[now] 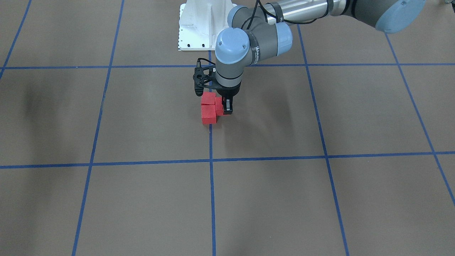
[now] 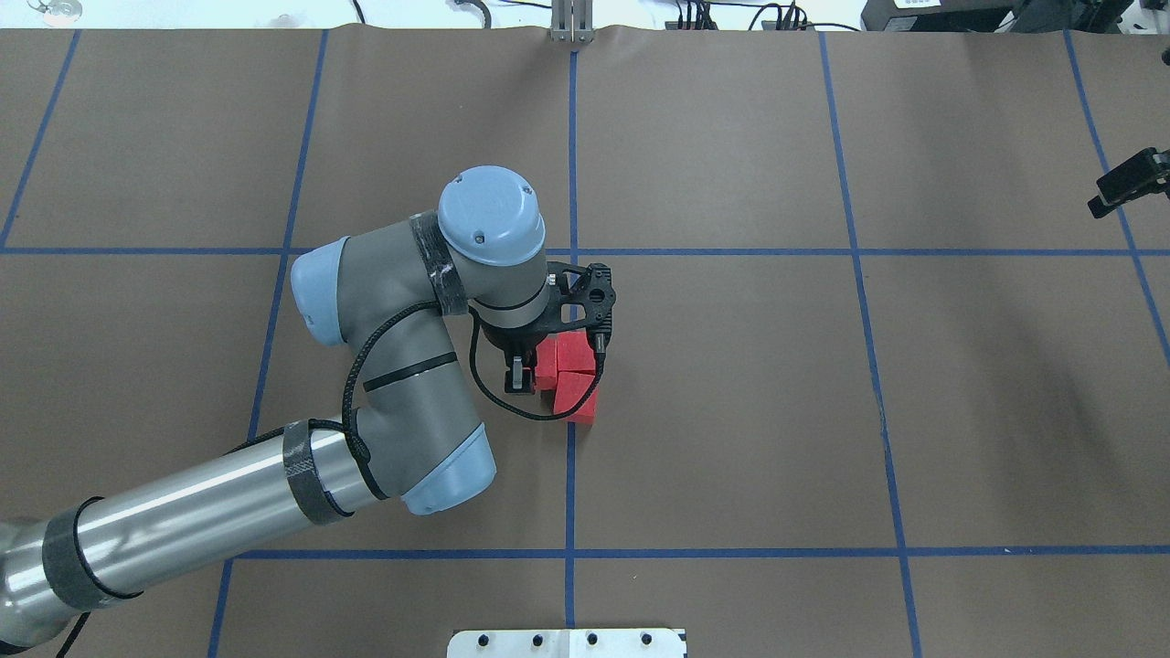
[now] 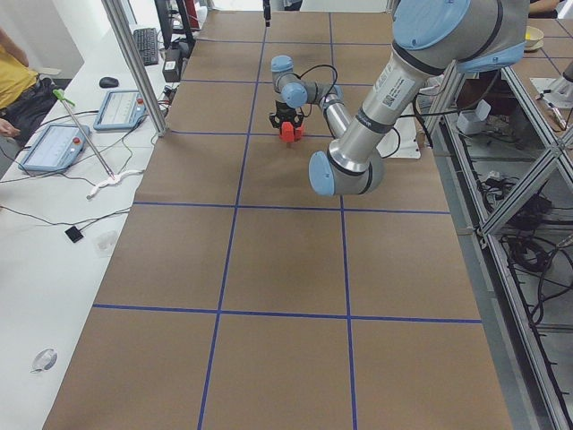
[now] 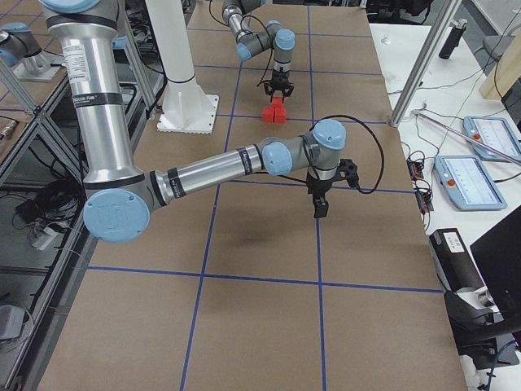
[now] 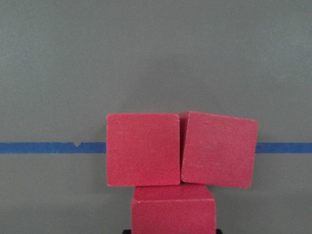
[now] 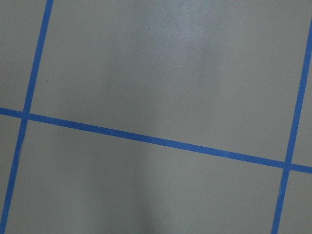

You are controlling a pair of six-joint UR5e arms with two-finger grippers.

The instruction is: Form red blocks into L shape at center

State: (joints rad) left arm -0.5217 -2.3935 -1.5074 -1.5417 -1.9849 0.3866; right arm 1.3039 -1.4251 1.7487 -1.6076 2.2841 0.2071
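Three red blocks [image 1: 209, 108] sit bunched at the center [image 2: 640, 384] of the counter [image 1: 142, 117], on a blue tape line [image 5: 48, 147].

Left wrist view: two blocks lie side by side across the line. The right-hand one is slightly skewed, leaving a thin wedge of gap at the top of their seam. The third block [image 5: 173, 209] is nearest the lens, touches both and straddles the seam. Its lower part is cut off by the frame edge.

Left pincer [image 1: 227, 111] is down at block height, closed around the third block. Its fingers look drawn together with the block between them. Its own camera shows only a dark sliver of it at the bottom edge. It grips the block.

Right pincer [image 4: 320, 210] hangs over bare counter, well apart from the blocks. In the overhead view only a black corner of it pokes in at the right edge. Open or closed, cannot tell. The right wrist view shows only tape lines.
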